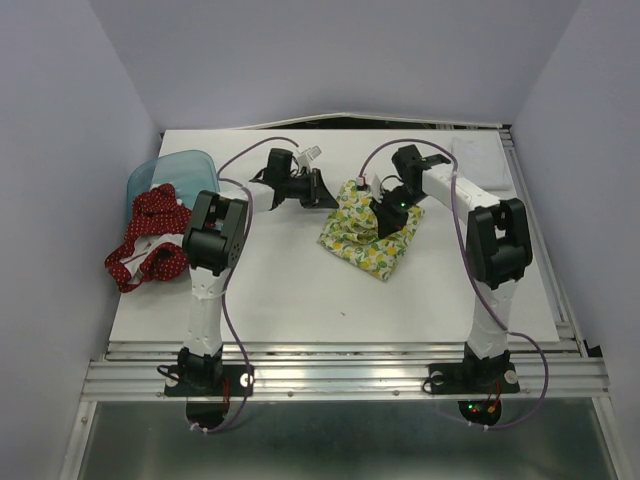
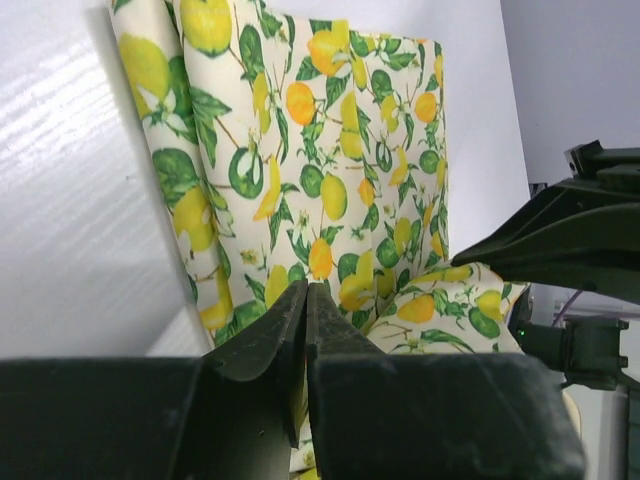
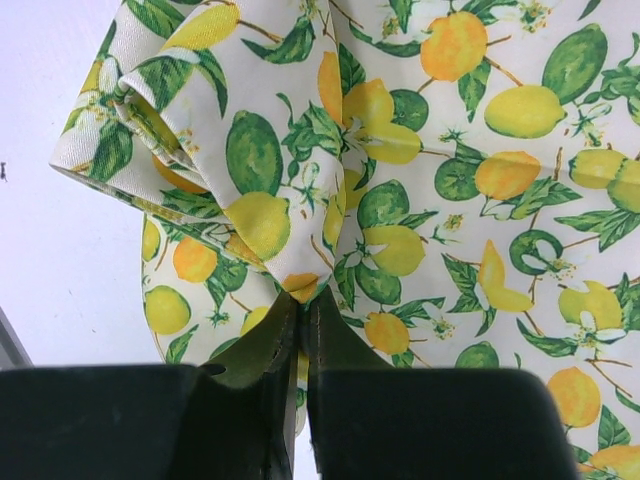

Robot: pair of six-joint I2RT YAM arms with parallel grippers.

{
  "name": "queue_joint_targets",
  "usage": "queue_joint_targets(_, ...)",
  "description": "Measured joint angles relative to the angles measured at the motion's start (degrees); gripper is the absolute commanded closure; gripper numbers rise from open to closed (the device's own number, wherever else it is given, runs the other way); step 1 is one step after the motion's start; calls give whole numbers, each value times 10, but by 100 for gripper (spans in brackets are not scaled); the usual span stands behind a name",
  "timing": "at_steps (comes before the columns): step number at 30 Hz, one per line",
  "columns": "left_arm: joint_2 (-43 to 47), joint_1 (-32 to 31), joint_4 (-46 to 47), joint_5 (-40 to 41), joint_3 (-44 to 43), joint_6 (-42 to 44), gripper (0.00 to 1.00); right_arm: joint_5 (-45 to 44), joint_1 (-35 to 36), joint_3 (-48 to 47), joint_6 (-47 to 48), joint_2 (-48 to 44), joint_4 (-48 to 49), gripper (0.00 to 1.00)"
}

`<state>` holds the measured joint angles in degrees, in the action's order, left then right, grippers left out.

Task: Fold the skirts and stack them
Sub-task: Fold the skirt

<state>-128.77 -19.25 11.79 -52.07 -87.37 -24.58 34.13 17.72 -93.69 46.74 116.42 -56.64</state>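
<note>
At the far left edge of the table [image 1: 300, 290] you have the red skirt [image 1: 148, 232] draped half out of the blue bin [image 1: 175, 168]. It is crumpled and well apart from both grippers, so it reads as the untouched second garment. Moving right, your left gripper [image 1: 318, 190] sits at the left border of the lemon skirt [image 1: 355, 245]. In its wrist view the jaws are pressed together with no cloth gathered at the tips, so you appear to be just above that edge, not holding it. The lemon skirt itself lies a little right of the table's middle, partly doubled over, with a raised fold near its middle. Your right gripper [image 1: 385, 218] comes down on that fold. Its wrist view shows the jaws closed on a bunched ridge of cloth that gathers into the fingertips. Holding two separated points on the same garment would make sense here, because it would let you carry one edge across without the soft cloth sagging or twisting. The fold looks under way, not finished, and stacking has not yet begun.
</note>
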Motion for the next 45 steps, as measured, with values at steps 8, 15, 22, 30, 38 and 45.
queue_joint_targets(8, -24, 0, 0, -2, -11, -2, 87, 2, 0, -5, 0, 0, -6, 99)
queue_joint_targets(15, -51, -2, -19, -3, -14, -3, 90, 2, 0, -15, 0, 0, -11, 99)
queue_joint_targets(22, -53, -2, -62, 14, -36, 9, 94, -7, 0, -65, 0, 11, -34, 99)
queue_joint_targets(30, -53, -3, -115, 43, -66, 46, 95, -23, -5, -228, 1, 90, -75, 99)
queue_joint_targets(38, -58, -3, -143, 48, -85, 63, 95, -44, -30, -332, 10, 172, -96, 99)
queue_joint_targets(45, -65, -2, -160, 46, -100, 69, 96, -58, -38, -377, 10, 209, -93, 99)
